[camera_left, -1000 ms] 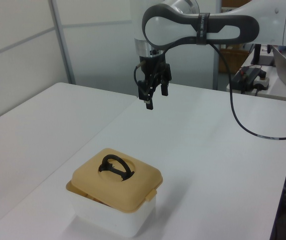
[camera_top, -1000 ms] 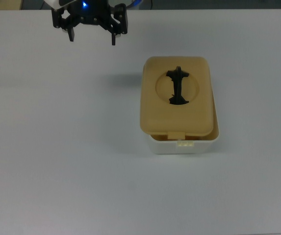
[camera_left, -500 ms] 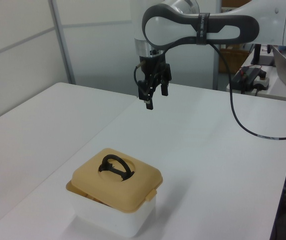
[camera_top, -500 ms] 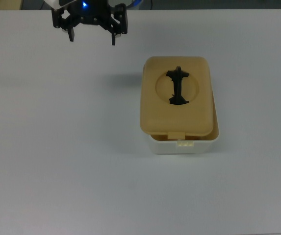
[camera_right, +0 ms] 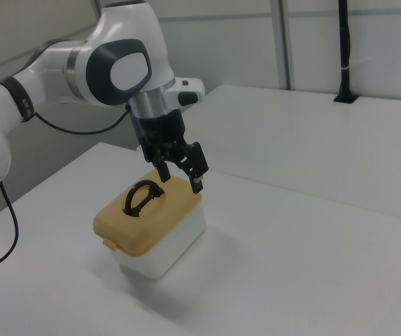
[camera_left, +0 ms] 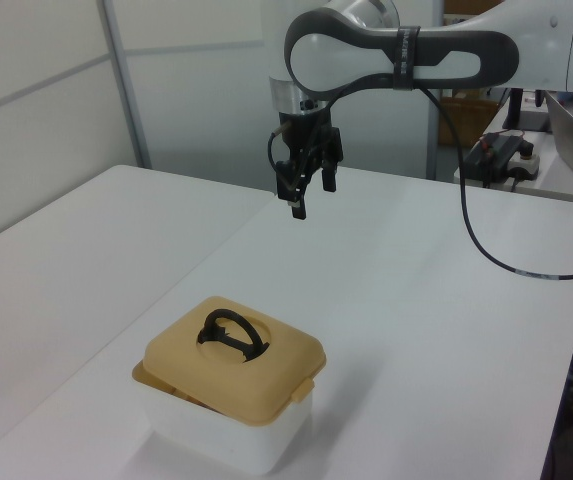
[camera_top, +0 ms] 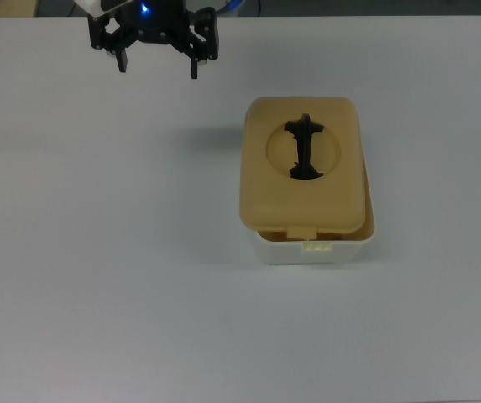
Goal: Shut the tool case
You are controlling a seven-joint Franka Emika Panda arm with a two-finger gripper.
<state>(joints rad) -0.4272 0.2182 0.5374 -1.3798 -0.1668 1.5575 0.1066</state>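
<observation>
Case [camera_top: 316,248] long axis up-down in the top view, lid [camera_top: 303,168] askew on top, latch tab toward bottom, gripper [camera_top: 158,65] spread wide, empty, hovering well apart, nothing moved since earlier.

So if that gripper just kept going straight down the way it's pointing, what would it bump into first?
Most likely the bare white table. The gripper points downward and hangs well off to the top view's left of the tool case, with nothing under it. Depth is hard to judge, but the path looks free.
</observation>
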